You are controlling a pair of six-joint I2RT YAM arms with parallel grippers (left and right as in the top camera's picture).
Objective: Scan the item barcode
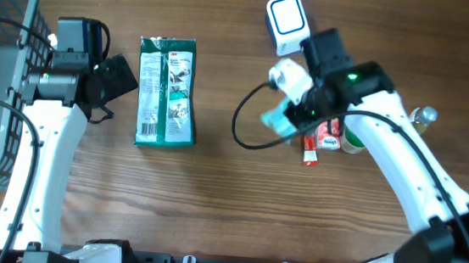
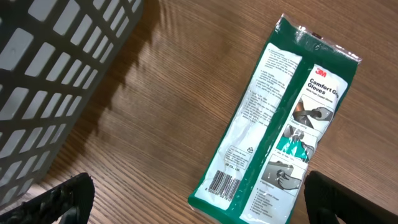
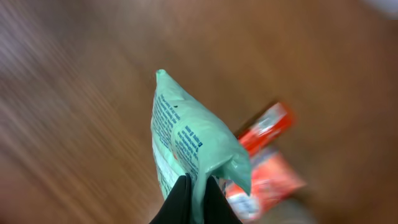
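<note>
The right jaws are pinching shut on one edge of a soft, crinkled mint-green pouch (image 3: 186,137), lifted over the wood-grain bench (image 1: 209,223) just nearer than the white scanner (image 1: 285,18) at the far side. Doing this well is probably meaning turning the pouch's printed flat face squarely toward the scanner and steadying it. The left jaws are gaping wide, empty, over a glossy green glove pack (image 2: 280,124).
</note>
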